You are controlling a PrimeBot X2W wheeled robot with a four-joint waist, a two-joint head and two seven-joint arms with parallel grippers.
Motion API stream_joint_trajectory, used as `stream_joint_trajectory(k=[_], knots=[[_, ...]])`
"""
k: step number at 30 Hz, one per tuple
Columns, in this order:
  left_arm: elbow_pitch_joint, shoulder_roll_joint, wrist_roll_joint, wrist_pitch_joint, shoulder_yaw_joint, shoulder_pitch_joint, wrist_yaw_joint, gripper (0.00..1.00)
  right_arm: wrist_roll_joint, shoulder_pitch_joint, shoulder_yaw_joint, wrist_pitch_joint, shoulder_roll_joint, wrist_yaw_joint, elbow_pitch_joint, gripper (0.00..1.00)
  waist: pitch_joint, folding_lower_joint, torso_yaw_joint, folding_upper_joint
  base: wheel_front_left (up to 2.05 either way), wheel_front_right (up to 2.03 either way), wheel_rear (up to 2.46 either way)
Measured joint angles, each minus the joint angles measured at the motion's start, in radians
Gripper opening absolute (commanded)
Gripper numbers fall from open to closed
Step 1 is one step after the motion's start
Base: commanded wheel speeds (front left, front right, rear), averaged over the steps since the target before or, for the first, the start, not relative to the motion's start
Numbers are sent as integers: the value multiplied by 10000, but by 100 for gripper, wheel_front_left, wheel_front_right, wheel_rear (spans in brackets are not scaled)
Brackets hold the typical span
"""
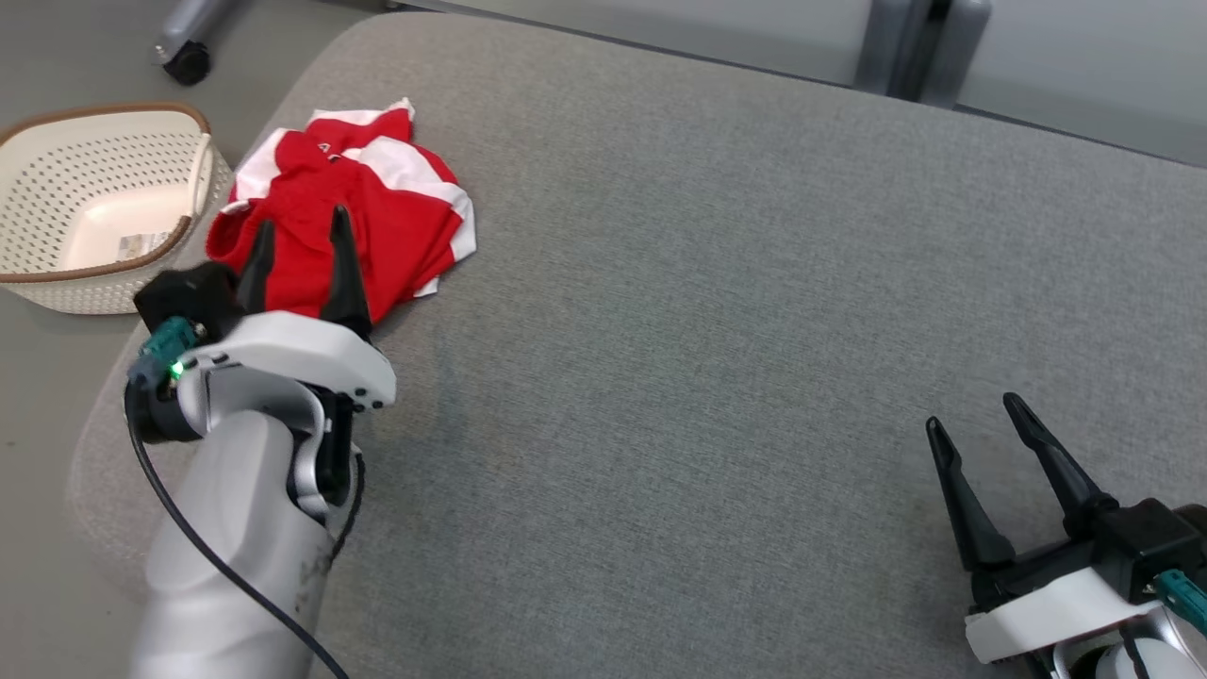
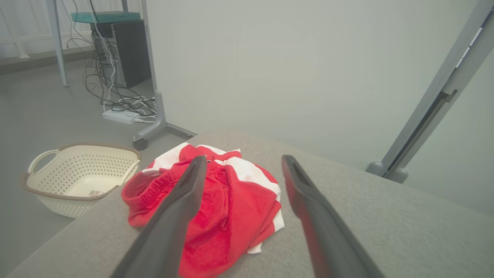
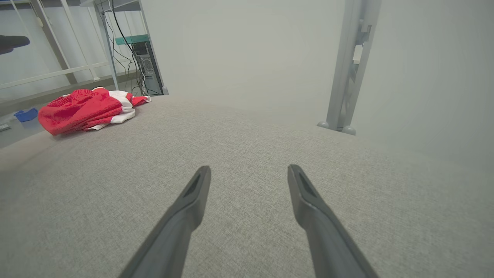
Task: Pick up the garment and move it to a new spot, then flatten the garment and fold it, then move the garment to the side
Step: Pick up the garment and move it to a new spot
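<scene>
A crumpled red and white garment lies bunched near the far left corner of the grey fabric surface. My left gripper hovers over the garment's near edge, open, with its dark fingers pointing at the cloth and nothing between them. In the left wrist view the garment lies just beyond and under the open left gripper. My right gripper rests open at the lower right, far from the cloth. In the right wrist view, the garment lies far off at the left beyond the open right gripper.
A cream perforated basket with a brown rim stands on the floor just left of the surface's corner, seen too as the basket in the left wrist view. Grey frame posts stand behind the surface. Cables and a power strip lie on the floor.
</scene>
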Motion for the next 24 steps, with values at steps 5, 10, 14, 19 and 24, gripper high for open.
stream_joint_trajectory(k=[5,10,14,19,24], knots=[[1707,339,-230,522,295,-1563,-19,100,-33,-295,0,0,-219,0,-38,100,589,0,-493,0,0,0,0],[3570,788,-359,1570,349,-3232,-58,100,-86,-545,15,0,-395,0,-113,100,1289,-1,-934,0,0,0,0],[4644,1101,-412,2510,270,-4157,-92,100,-102,-818,107,0,-479,0,-132,100,1736,0,-1157,0,0,0,0],[5593,1463,-353,3243,130,-5061,-211,100,-111,-1303,293,-4,-548,2,-226,100,2231,0,-1423,0,0,0,0],[6387,1708,-336,3824,2,-5488,-309,100,-111,-1702,449,-17,-556,4,-244,100,2587,0,-1731,0,0,0,0]])
